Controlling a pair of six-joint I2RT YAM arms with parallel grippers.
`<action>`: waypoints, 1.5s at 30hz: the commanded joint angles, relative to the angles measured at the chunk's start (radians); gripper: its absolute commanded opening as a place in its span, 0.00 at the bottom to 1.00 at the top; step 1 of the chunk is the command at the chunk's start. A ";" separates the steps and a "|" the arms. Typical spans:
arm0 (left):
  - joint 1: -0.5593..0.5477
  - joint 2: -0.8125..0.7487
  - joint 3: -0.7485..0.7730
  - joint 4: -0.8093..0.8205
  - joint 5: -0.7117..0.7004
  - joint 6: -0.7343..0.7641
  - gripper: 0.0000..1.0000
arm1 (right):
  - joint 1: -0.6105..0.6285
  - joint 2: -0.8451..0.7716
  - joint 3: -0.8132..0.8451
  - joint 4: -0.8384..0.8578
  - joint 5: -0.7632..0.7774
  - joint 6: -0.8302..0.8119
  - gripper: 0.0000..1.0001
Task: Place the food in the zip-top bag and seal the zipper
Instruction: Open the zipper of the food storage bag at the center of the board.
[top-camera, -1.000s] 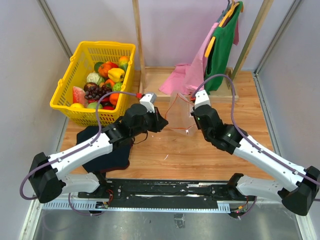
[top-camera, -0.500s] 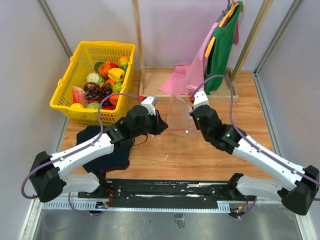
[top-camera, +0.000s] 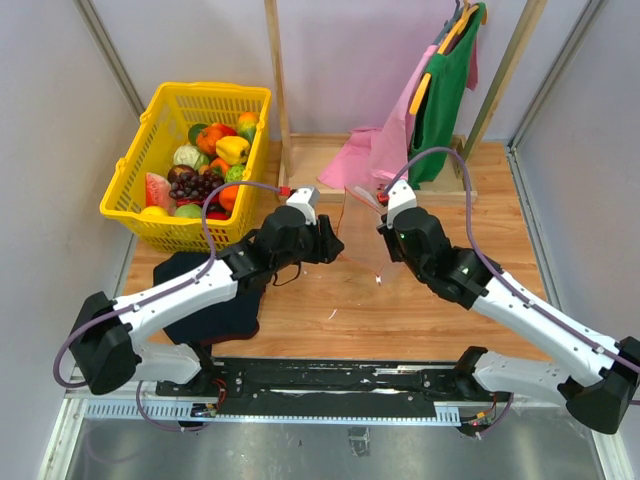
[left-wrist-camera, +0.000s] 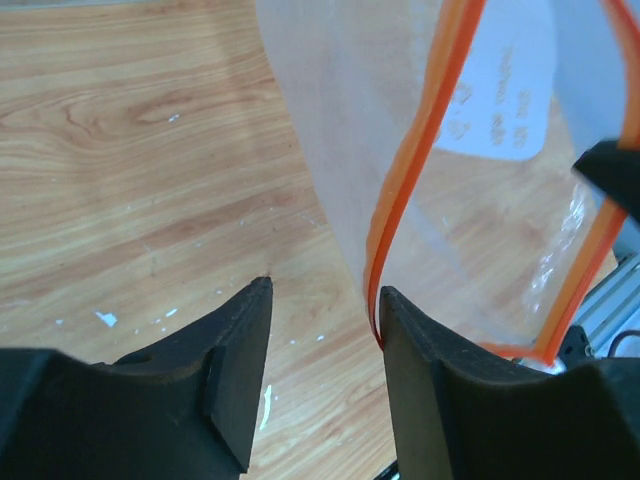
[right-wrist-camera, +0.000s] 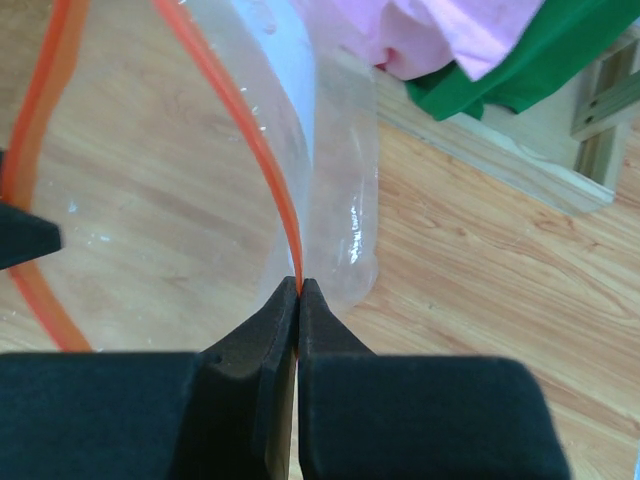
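The clear zip-top bag (top-camera: 360, 228) hangs above the table between my two grippers, mouth open. Its orange zipper (right-wrist-camera: 255, 150) loops across both wrist views. My right gripper (right-wrist-camera: 298, 287) is shut on the zipper strip at the bag's right edge. My left gripper (left-wrist-camera: 322, 300) stands open at the bag's left edge. The zipper (left-wrist-camera: 420, 150) runs down against the inner tip of its right finger (left-wrist-camera: 400, 330), and nothing is pinched. The food (top-camera: 205, 160), toy fruits and vegetables, lies piled in the yellow basket (top-camera: 210, 88) at the back left.
A dark cloth (top-camera: 215, 295) lies under my left arm. A pink cloth (top-camera: 365, 150) and a green shirt (top-camera: 445, 90) hang on the wooden rack (top-camera: 275, 80) at the back, close behind the bag. Side walls close in the table.
My left gripper has opened and let go of the bag's left edge. The right gripper has closed fully on the zipper strip and still holds it.
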 joint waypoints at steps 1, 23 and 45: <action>0.002 0.053 0.066 0.061 -0.029 0.005 0.55 | 0.023 0.021 0.022 -0.007 -0.055 0.033 0.01; 0.004 0.173 0.184 -0.142 -0.228 0.086 0.08 | 0.048 -0.038 -0.023 -0.039 0.238 0.015 0.01; 0.004 0.132 0.132 -0.007 0.001 0.062 0.49 | 0.048 -0.012 -0.069 0.023 0.148 0.012 0.01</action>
